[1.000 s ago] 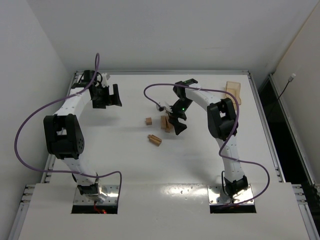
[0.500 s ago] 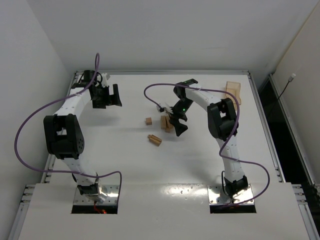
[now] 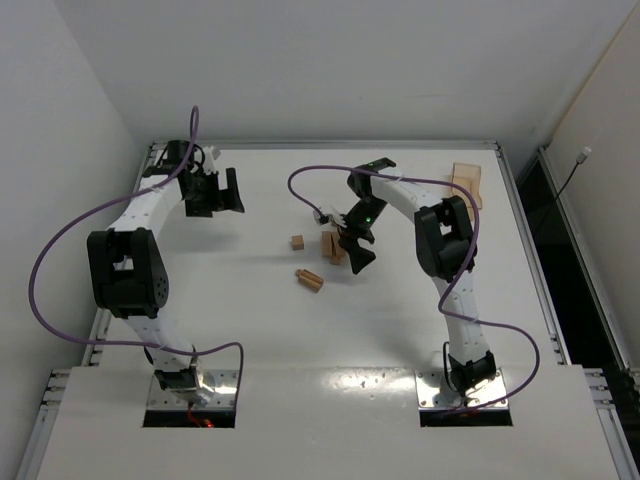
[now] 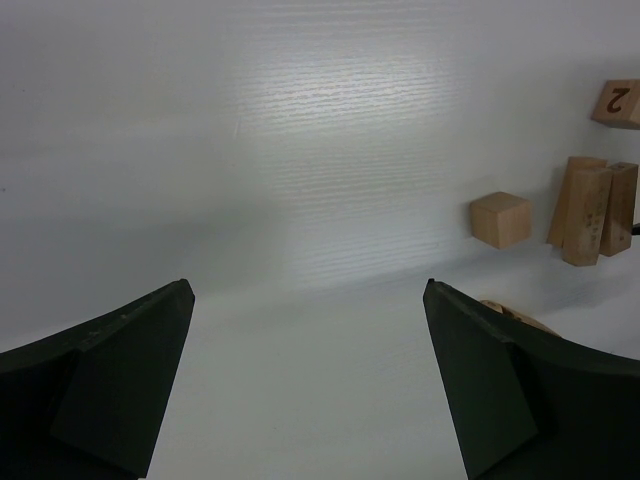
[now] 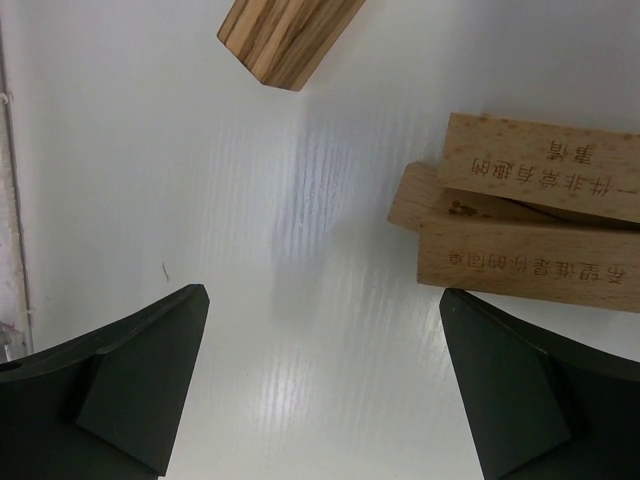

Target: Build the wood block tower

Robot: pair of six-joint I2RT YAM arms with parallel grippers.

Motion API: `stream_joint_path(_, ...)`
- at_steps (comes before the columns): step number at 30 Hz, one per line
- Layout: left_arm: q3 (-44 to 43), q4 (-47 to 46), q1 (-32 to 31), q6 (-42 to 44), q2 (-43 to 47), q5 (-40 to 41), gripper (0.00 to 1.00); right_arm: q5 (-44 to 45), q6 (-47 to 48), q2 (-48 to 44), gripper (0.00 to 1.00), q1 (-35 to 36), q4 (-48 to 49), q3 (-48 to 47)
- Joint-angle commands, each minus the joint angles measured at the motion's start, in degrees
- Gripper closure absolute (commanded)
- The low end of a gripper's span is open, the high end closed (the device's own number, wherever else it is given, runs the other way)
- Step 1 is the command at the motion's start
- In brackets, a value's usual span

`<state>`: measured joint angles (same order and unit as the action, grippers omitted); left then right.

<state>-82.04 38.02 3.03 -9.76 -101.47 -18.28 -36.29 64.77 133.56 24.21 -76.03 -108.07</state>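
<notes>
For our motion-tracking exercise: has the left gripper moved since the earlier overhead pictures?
No. The left gripper keeps the same spot beside the far-left corner of the table.

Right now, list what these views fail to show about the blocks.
- Top view: block pile too small to count; right gripper covers part of it.
- Right wrist: engraved bars cut by right edge, striped block by top edge.
- Left wrist: numbered block cut by right edge.

The left gripper hangs with jaws spread wide, empty, at the end of the bent left arm. The right gripper, equally spread and empty, points downward from the folded right arm.
</notes>
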Motion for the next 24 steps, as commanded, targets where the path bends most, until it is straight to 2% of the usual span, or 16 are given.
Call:
stream_joint_path(1,-0.14,-1.37,-0.30,-0.61,0.66,-1.14,0.00,-4.05,2.38,-2.51,0.00,0.40,-2.11,-0.39)
stream_joint_path(24,-0.67,-1.37,-0.30,-0.61,0.13,-1.67,0.00,-4.05,2.90,-2.59,0.00,0.94,-2.63,0.31)
